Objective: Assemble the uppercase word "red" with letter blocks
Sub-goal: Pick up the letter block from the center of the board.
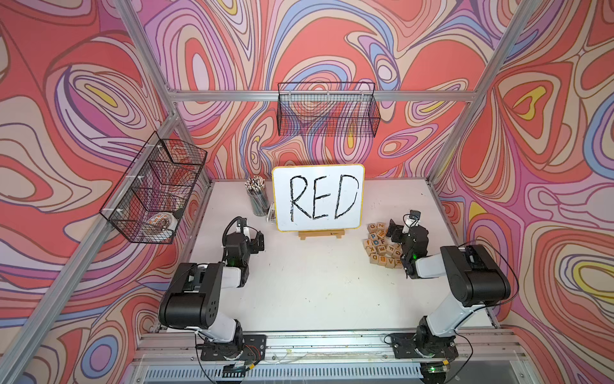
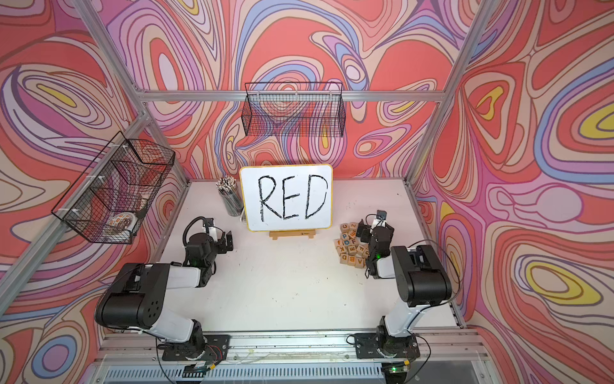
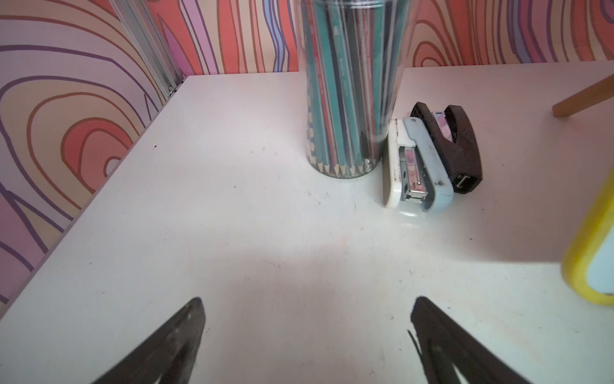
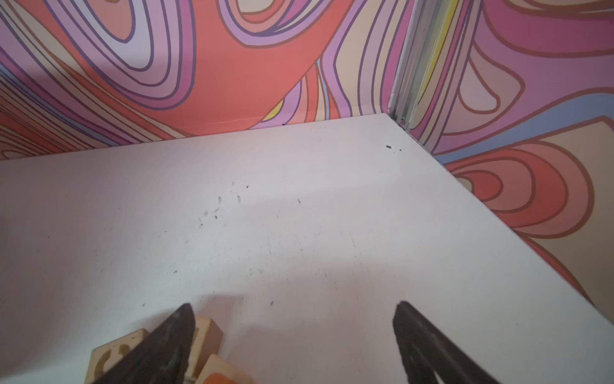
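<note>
The letter blocks (image 1: 382,245) lie jumbled on the table (image 1: 315,286) beside the whiteboard (image 1: 317,196), just beneath the right gripper (image 4: 294,307), whose jaws stand wide and empty, making it nearer than the left gripper (image 3: 307,301), likewise spread, empty, well apart.

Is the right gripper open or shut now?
Open: in the right wrist view the right gripper shows both fingers far apart, with nothing held between them.
</note>
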Controlling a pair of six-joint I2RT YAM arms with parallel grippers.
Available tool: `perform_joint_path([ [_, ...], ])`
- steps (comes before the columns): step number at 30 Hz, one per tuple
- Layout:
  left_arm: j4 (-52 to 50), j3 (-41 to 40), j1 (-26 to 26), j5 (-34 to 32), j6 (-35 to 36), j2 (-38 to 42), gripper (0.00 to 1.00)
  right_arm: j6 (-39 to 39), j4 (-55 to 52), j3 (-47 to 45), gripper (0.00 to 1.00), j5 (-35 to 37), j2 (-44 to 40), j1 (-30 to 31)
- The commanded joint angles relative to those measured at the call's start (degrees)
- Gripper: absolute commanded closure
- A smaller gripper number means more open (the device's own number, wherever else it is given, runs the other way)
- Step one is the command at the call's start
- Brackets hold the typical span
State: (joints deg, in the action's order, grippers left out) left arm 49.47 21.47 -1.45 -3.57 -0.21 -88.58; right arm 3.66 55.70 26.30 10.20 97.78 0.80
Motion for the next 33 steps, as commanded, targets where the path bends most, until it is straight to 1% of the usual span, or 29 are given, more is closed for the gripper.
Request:
perform_joint_path([
  [1, 0.78, 0.54, 0.29, 0.63, -0.18, 0.26, 0.00, -0.17, 0.05, 0.02, 0.06, -0.26, 0.18, -0.01],
  [18, 0.86, 0.49, 0.31, 0.55, -0.10, 0.26, 0.00, -0.18, 0.03, 0.08, 0.07, -0.20, 0.14, 0.04],
  [20, 0.81, 0.56, 0.31, 0.59, -0.14, 0.31, 0.00, -0.30, 0.08, 0.06, 0.07, 0.00, 0.14, 0.02],
  [25, 0.57, 0.60, 0.33, 0.85, -0.05, 0.31, 0.00, -0.41, 0.21, -0.11, 0.13, 0.14, 0.05, 0.06],
  [27, 0.95, 0.42, 0.31, 0.85, 0.02, 0.39, 0.12, -0.55, 0.68, -0.20, 0.16, 0.33, -0.12, 0.07],
  [28, 0.98, 0.43, 0.29, -0.05, -0.32, 0.42, 0.14, -0.51, -1.44, 0.47, 0.17, 0.49, -0.86, 0.08],
  [30, -1.00, 0.61, 0.31, -3.10, -1.43, 2.44, 0.15, -0.80, -8.75, 2.73, 0.20, -0.12, -4.71, 0.07],
  [33, -5.65, 0.27, 0.31, -9.84, -4.28, 8.16, 0.17, -0.78, -19.65, 6.45, 0.22, -0.36, -10.14, 0.16],
])
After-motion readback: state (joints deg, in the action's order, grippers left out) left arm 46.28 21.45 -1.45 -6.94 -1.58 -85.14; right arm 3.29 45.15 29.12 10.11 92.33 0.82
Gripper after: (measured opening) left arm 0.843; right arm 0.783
